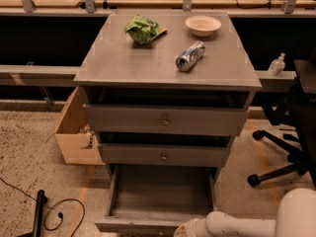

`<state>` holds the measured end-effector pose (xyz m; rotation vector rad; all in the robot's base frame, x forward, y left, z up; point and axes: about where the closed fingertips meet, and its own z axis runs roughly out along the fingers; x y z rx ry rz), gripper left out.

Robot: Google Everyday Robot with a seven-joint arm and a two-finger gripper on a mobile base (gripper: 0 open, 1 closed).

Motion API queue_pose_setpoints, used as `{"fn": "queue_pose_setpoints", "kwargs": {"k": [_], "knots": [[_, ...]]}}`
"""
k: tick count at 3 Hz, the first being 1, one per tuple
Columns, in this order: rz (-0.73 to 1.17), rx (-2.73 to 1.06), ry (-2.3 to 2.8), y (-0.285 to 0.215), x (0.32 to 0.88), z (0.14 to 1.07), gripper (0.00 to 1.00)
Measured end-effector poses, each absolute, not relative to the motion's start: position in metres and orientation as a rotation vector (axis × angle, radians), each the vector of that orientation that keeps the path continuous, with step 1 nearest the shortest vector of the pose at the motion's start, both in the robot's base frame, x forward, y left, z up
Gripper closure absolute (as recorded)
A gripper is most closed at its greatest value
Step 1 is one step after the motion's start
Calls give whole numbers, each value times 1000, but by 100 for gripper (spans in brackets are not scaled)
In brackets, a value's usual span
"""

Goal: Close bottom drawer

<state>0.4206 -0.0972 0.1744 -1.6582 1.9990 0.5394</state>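
The grey cabinet [168, 63] has three drawers. The bottom drawer [160, 194] is pulled far out, a wide shallow grey tray with nothing in it, its front edge at the lower border of the view. My gripper [186, 229] sits at the end of the white arm [242, 223], which reaches in from the lower right. It is right at the drawer's front edge, right of centre, and partly cut off by the frame. The drawer's knob is just visible. The two upper drawers [165, 120] with brass knobs stand slightly ajar.
On the cabinet top lie a green bag [143, 29], a white bowl [203, 25] and a tipped can [190, 56]. A cardboard box [74, 132] stands at the cabinet's left. An office chair [291, 147] is on the right. A black cable [54, 216] lies on the floor at lower left.
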Motion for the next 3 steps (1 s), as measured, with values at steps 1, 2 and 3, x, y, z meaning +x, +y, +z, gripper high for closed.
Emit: {"fn": "queue_pose_setpoints", "kwargs": {"k": [1,2,3], "knots": [[401,-1671,2009,-98,423,166,100],[312,-1650,2016,-100,431,161,100],[312,-1650,2016,-100,430,161,100]]}}
